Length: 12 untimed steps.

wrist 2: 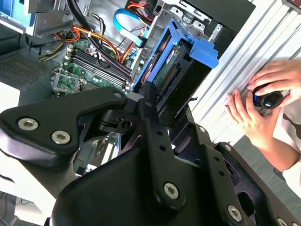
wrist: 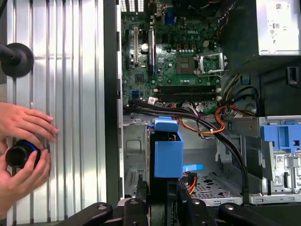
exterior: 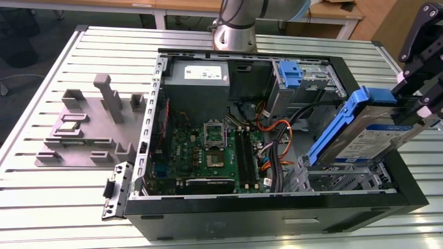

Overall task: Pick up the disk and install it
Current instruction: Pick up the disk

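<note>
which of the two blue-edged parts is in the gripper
The disk, held tilted by the gripper over the drive cage, silver with a labelled face. The blue latch piece stands apart, nearer the power supply.

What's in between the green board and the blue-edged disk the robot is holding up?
In the exterior view, a tangle of orange and black cables lies between the green board and the disk.

A slatted aluminium table [exterior: 62, 207] spread out below the jaws of the gripper [exterior: 418, 106]. Beyond the table's far edge, well apart from the jaws, wooden desks [exterior: 187, 6] stood on white legs [exterior: 160, 21] over a dark floor [exterior: 49, 23]. A brown wooden panel [exterior: 384, 26] stood nearer the jaws.
</note>
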Each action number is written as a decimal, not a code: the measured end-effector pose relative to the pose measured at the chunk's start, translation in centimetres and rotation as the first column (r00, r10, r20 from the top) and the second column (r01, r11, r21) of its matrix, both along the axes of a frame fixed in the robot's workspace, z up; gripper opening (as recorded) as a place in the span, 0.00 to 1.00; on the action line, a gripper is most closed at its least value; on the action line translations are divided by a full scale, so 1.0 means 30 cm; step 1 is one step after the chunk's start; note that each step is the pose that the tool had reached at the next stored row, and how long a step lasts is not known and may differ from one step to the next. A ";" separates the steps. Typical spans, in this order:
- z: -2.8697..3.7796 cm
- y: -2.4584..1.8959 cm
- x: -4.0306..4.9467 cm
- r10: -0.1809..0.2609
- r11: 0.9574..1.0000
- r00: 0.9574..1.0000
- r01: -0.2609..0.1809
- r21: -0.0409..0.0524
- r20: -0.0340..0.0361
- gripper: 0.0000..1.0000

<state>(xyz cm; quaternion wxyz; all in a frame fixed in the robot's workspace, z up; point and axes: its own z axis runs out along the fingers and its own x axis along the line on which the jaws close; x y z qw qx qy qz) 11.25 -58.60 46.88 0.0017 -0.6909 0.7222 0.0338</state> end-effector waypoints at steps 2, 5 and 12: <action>-0.007 0.000 0.001 0.000 1.000 1.000 0.000 0.000 0.000 0.35; -0.010 0.000 0.001 0.000 1.000 1.000 0.000 0.000 0.000 0.35; -0.017 0.000 0.001 0.001 1.000 1.000 -0.001 0.018 0.000 0.35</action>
